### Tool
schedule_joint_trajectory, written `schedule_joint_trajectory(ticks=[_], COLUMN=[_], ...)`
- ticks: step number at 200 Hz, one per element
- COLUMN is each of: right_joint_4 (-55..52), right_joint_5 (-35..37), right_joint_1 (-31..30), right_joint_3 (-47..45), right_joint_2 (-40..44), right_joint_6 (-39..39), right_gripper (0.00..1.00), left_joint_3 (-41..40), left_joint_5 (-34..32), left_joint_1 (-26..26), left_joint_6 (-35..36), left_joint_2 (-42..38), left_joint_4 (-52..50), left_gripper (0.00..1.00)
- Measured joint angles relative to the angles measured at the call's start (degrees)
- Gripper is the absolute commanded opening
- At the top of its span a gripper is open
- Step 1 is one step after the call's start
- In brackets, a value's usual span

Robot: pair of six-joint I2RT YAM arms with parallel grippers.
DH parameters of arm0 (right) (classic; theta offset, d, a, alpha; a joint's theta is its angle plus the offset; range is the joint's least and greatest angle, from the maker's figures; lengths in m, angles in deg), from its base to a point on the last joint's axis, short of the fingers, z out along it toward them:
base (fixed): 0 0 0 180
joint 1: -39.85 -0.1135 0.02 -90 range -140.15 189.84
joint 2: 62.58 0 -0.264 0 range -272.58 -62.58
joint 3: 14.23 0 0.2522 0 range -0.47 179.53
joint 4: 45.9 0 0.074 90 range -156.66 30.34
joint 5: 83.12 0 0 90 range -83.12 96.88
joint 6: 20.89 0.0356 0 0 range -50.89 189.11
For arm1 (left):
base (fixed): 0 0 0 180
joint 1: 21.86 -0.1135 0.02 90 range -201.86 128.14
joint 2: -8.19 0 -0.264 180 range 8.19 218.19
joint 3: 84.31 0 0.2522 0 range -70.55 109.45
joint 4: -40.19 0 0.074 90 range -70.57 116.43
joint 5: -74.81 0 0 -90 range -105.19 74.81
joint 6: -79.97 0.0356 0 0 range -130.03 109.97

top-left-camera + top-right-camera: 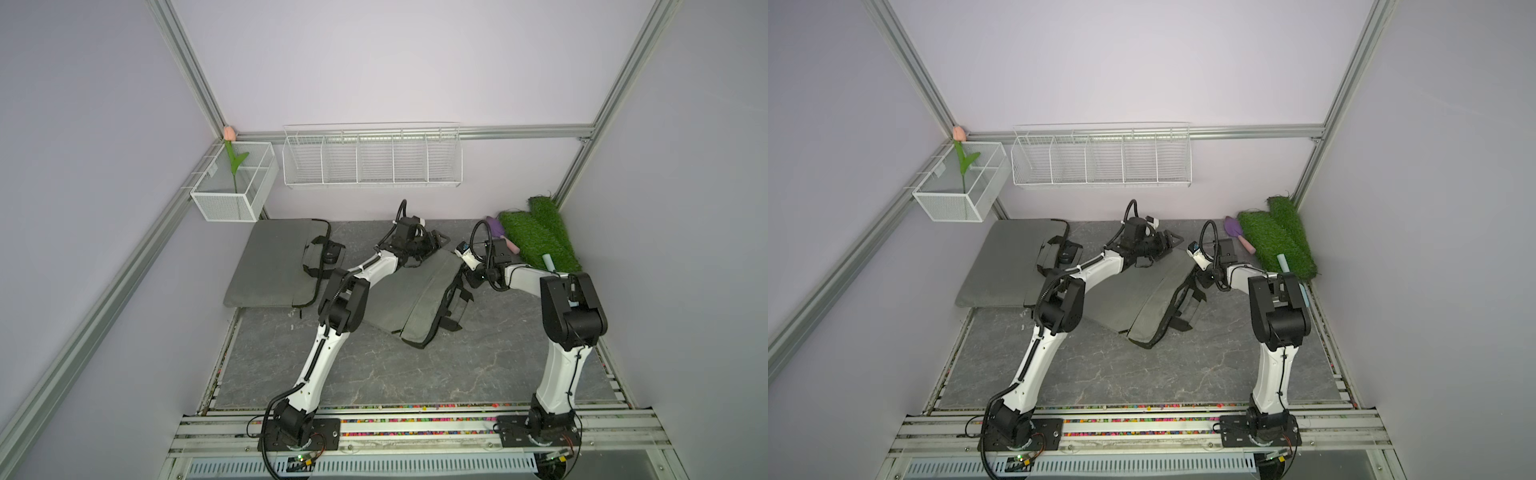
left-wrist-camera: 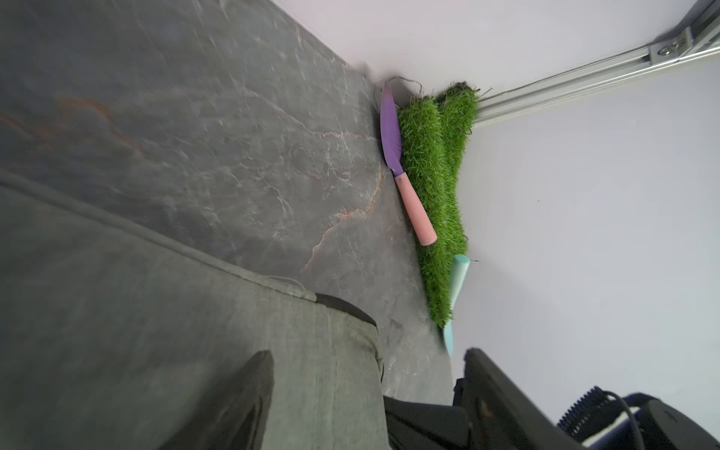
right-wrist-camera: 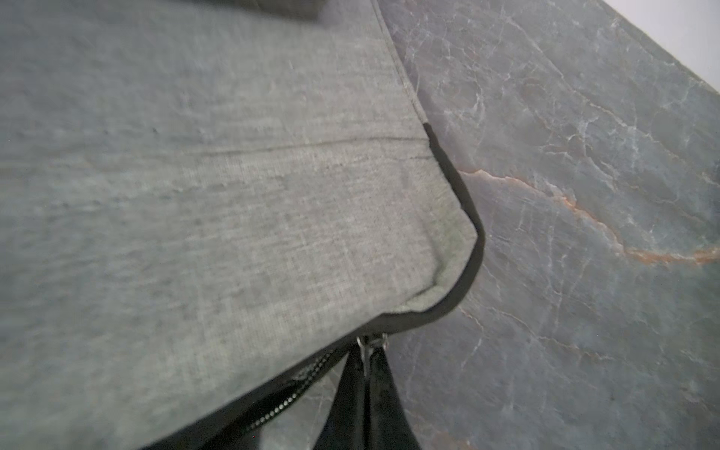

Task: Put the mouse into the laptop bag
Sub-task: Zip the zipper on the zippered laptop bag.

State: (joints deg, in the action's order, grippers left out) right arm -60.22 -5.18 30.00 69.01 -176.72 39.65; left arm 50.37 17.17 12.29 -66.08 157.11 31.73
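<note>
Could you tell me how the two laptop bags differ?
The back bag lies squarely at the far left; the centre bag lies skewed in the middle. The mouse sits at the back bag's edge; the right claw pinches the centre bag's zipper pull. Both are grey with black trim.

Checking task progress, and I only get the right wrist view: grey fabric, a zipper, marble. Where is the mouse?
Observer: The black mouse lies by the handles of a second grey laptop bag at the back left.
Operator: Which bag has the zipper pull that the right end effector pinches?
Observer: The central laptop bag, apart from the mouse.
Operator: And the left end effector?
Observer: Open, over that bag's far corner.
</note>
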Motion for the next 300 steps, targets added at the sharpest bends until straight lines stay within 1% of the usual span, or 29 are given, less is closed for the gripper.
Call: schedule_joint_trajectory(ticks=[23, 43, 64, 76, 88, 101, 126, 138, 152, 158, 172, 183, 190, 212, 221, 233, 247, 265, 286, 300], right_joint_4=[0.9, 1.05, 0.92, 3.04, 2.32, -1.07, -9.31, -10.95, -12.02, -12.61, -14.45, -16.06, -16.92, -16.81, -16.81, -17.75, -17.86, -17.97, -17.44, -17.4], right_joint_5=[0.0, 0.28, 3.5, 6.12, 8.63, 11.26, 13.29, 14.29, 15.89, 16.76, 18.21, 18.51, 18.27, 17.03, 16.7, 15.63, 13.9, 12.28, 12.44, 12.46], right_joint_1=[0.0, -0.22, -2.36, -5.35, -9.57, -13.4, -16.52, -17.31, -18.1, -18.32, -18.36, -18.01, -17.64, -15.52, -14.53, -13.16, -11.5, -9.73, -8.59, -8.22], right_joint_3=[-0.57, -1.36, -2.97, -6.75, -9.53, -8.13, -1.9, -1.66, -3.19, -3.93, -4.31, -3.28, -2.32, -1.25, -1.27, -1.57, -1.53, -1.53, -1.53, -1.53], right_joint_2=[0.02, 0.44, 2.62, 5.88, 9.16, 9.6, 6.78, 6.69, 7.96, 8.79, 10.03, 9.97, 9.57, 8.5, 8.22, 8.09, 7.72, 7.61, 7.61, 7.61], right_joint_6=[-0.17, -0.15, -0.2, -0.68, -0.79, -0.31, 1.68, 2.95, 5.16, 6.23, 8.44, 9.9, 10.62, 11.02, 10.62, 10.08, 10.21, 9.86, 8.72, 8.07], right_gripper=[0.06, 0.06, 0.07, 0.07, 0.07, 0.07, 0.07, 0.07, 0.07, 0.06, 0.07, 0.07, 0.07, 0.07, 0.07, 0.07, 0.07, 0.06, 0.07, 0.07], left_joint_3=[1.18, 1.97, 1.99, 2.91, 4.24, 4.57, 4.35, 3.82, 3.13, 2.6, -1.07, -7.26, -12.59, -26.97, -30.8, -33.75, -35.23, -34.69, -30.29, -25.38], left_joint_5=[2.86, 2.45, 0.83, 0.33, 0.04, -0.39, -1.49, -1.79, -2.1, -2.05, -2.03, -2.19, -2.29, -2.51, -3.17, -3.87, -4.07, -3.98, -3.13, -2.32], left_joint_1=[-0.02, 0.09, 0.24, 0.39, 0.55, 0.74, 0.72, 0.63, 0.66, 0.68, 0.68, 0.74, 0.79, 1.51, 2.16, 2.62, 3.15, 3.87, 4.33, 4.59], left_joint_6=[-7.82, -10.86, -11.78, -12.35, -12.74, -12.96, -12.87, -12.83, -12.7, -12.76, -13.84, -14.86, -15.28, -16.37, -17.31, -18.4, -18.97, -19.61, -21.24, -22.67], left_joint_2=[4.22, 5.92, 6.14, 6.91, 7.87, 8.24, 8.28, 8.24, 8.04, 7.96, 6.8, 3.82, 0.94, -8.2, -10.6, -12.55, -13.49, -13.35, -10.62, -6.93], left_joint_4=[10.8, 14.6, 15.76, 16.06, 16.63, 17.33, 17.81, 18.45, 19.23, 19.85, 23.56, 27.47, 29.35, 31.52, 32.13, 32.17, 31.8, 31.04, 30.84, 31.06], left_gripper=[0.74, 0.75, 0.75, 0.74, 0.74, 0.74, 0.74, 0.74, 0.68, 0.68, 0.69, 0.7, 0.71, 0.72, 0.72, 0.72, 0.73, 0.72, 0.73, 0.72])
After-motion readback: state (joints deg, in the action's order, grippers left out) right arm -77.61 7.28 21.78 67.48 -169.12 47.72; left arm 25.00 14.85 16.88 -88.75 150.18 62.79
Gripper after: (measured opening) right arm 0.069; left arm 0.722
